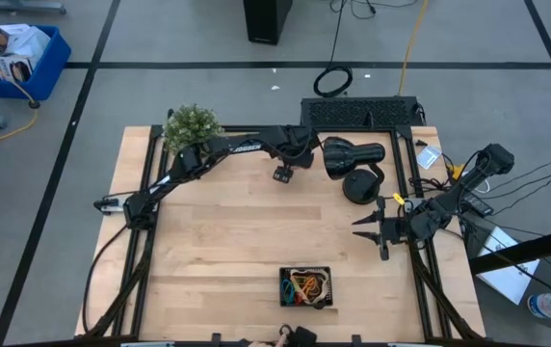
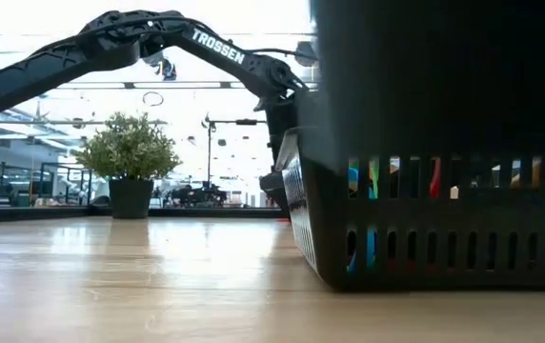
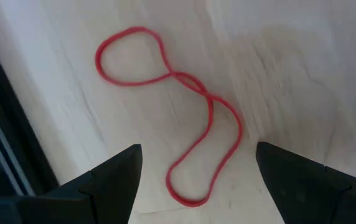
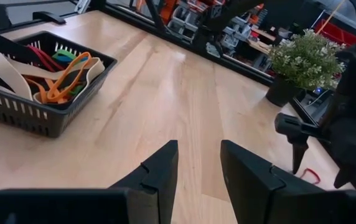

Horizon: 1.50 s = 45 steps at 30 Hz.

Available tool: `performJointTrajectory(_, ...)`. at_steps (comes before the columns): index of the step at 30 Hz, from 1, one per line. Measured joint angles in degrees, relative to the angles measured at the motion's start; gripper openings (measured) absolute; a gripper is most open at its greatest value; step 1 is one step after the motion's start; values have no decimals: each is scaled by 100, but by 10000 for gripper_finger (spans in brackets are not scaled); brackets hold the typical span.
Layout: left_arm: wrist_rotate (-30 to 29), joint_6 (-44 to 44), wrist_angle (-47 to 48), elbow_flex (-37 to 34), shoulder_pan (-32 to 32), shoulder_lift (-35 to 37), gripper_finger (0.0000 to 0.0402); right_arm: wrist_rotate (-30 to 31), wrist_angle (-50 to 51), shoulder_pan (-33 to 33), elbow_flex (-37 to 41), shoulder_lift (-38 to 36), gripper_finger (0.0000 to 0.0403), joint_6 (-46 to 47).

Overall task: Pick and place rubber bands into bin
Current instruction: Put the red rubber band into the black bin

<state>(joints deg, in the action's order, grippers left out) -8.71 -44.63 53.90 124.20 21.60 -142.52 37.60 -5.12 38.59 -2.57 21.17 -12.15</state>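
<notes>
The pale wooden worktop (image 1: 227, 251) takes up most of the scene, with a small potted plant (image 1: 191, 125) at its far left corner and a black lamp (image 1: 353, 154) lying near the far right.

The left arm reaches across the far edge, its left claw (image 1: 283, 173) hanging over the boards just beside the lamp. The right arm sits at the right edge, its right claw (image 1: 370, 228) pointing in over bare wood.

The bin (image 1: 306, 287) is a small square black basket with slotted walls, standing near the front edge, roughly midway across. It holds a tangle of rubber bands (image 4: 53, 78): orange, tan, red and green loops piled loosely together.

One red rubber band (image 3: 172, 112) lies flat on the worktop at the far side, well apart from the bin. It is a thin loop twisted into a figure of eight, one lobe rounder, the other longer.

It lies directly below the left claw (image 3: 196, 174), its longer lobe between the two fingers, which are spread wide and hold nothing.

The right claw (image 4: 198, 168) is well apart from the red band and from the bin; its fingers are a small way apart, with nothing between them.
</notes>
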Motion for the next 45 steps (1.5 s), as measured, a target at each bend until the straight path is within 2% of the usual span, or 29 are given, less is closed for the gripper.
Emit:
performJointTrajectory(4, 137, -509, 3, 11, -67, -46, 324, -2, -1, 0, -1, 0, 116, 51)
performJointTrajectory(8, -392, -741, 56, 20, -198, -105, 324, 3, -5, 0, 0, 0, 116, 34)
performJointTrajectory(22, -503, -393, -176, 2, -324, -125, 324, 26, -7, 0, -1, 2, 116, -52)
performJointTrajectory(30, -346, -559, -262, 0, -421, -128, 324, 24, -10, 0, -1, 2, 116, -41)
performJointTrajectory(32, -127, -375, -194, 78, -432, -136, 324, 24, -12, 0, -2, 2, 116, -43)
performJointTrajectory(37, 955, 317, -87, 256, -418, -173, 324, 26, -14, 0, -1, 1, 116, -46)
performJointTrajectory(39, 1150, 646, -118, 305, -388, -189, 324, 26, -14, 0, 0, 1, 116, -7)
performJointTrajectory(41, 1103, 960, -350, 309, -362, -197, 324, 26, -14, 0, 0, 1, 116, 46)
performJointTrajectory(45, 463, 1520, -753, 322, -306, -195, 324, 24, -16, 0, 0, 2, 116, 92)
